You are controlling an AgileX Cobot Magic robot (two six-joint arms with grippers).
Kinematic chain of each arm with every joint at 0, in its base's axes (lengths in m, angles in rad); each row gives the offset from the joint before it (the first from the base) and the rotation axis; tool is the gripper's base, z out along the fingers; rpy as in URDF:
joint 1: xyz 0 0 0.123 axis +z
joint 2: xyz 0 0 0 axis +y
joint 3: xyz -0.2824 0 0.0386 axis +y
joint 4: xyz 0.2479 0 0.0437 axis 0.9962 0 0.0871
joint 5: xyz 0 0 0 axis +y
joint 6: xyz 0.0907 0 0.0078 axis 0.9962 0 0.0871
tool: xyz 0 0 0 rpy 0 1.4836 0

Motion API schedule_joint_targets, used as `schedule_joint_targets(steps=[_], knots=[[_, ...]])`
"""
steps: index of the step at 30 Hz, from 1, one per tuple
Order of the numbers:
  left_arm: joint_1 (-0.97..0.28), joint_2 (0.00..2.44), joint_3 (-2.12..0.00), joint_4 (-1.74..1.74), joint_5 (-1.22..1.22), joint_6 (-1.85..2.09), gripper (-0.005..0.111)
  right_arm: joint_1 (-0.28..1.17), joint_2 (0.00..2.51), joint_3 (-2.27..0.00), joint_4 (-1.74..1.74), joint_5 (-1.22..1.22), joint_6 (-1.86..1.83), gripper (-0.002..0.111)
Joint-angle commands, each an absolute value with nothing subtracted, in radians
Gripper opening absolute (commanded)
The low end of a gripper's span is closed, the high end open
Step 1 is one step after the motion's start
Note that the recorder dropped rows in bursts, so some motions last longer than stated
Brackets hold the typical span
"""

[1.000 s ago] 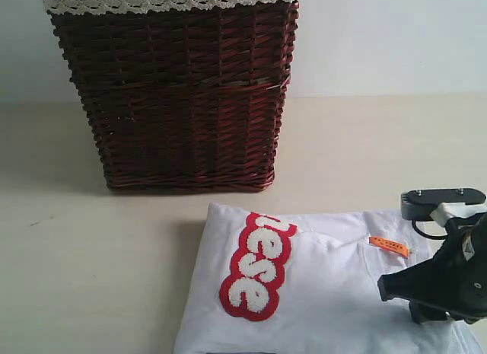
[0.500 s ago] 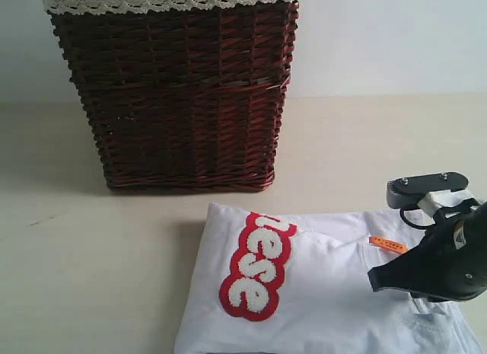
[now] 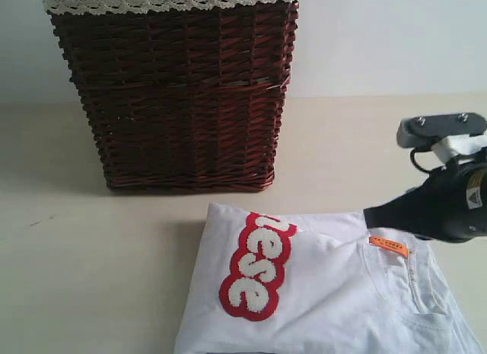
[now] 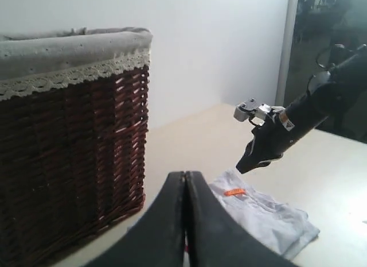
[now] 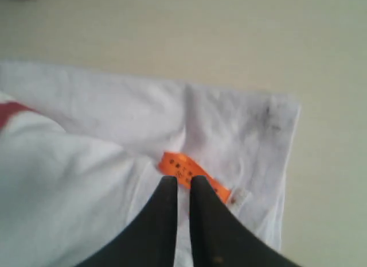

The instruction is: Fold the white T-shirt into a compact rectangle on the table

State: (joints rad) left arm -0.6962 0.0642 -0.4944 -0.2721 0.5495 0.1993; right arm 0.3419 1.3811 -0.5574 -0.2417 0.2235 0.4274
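Note:
The white T-shirt (image 3: 327,293) lies folded on the table (image 3: 91,255) in front of the basket, its red-outlined letters (image 3: 255,266) on its left part and the orange neck label (image 3: 389,246) near its right end. My right gripper (image 3: 369,215) hovers just above the shirt's far right edge. In the right wrist view its fingertips (image 5: 183,180) stand a narrow gap apart over the label (image 5: 178,163), holding nothing. My left gripper (image 4: 185,174) is shut and empty, raised away from the shirt (image 4: 269,218), and does not show in the exterior view.
A tall dark red wicker basket (image 3: 179,95) with white lace trim stands behind the shirt, close to its far left corner. Bare table stretches to the left of the shirt and to the right behind the right arm (image 4: 287,126).
My right gripper has lifted off the shirt's right end and moved up and back. The shirt's collar area now lies uncovered and flat.

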Motion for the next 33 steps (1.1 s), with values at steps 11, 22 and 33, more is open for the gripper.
schedule_joint_targets(steps=[11,22,33], knots=[[-0.697,0.0,-0.407,-0.277,0.383,0.153,0.0,0.337,0.301,-0.27,-0.201,-0.055,0.458,0.0],[-0.697,0.0,-0.407,-0.293,0.379,0.153,0.0,0.337,0.0,-0.27,-0.201,-0.035,0.454,0.0],[-0.697,0.0,-0.407,-0.293,0.379,0.153,0.0,0.337,0.0,-0.27,-0.201,0.008,0.454,0.0]])
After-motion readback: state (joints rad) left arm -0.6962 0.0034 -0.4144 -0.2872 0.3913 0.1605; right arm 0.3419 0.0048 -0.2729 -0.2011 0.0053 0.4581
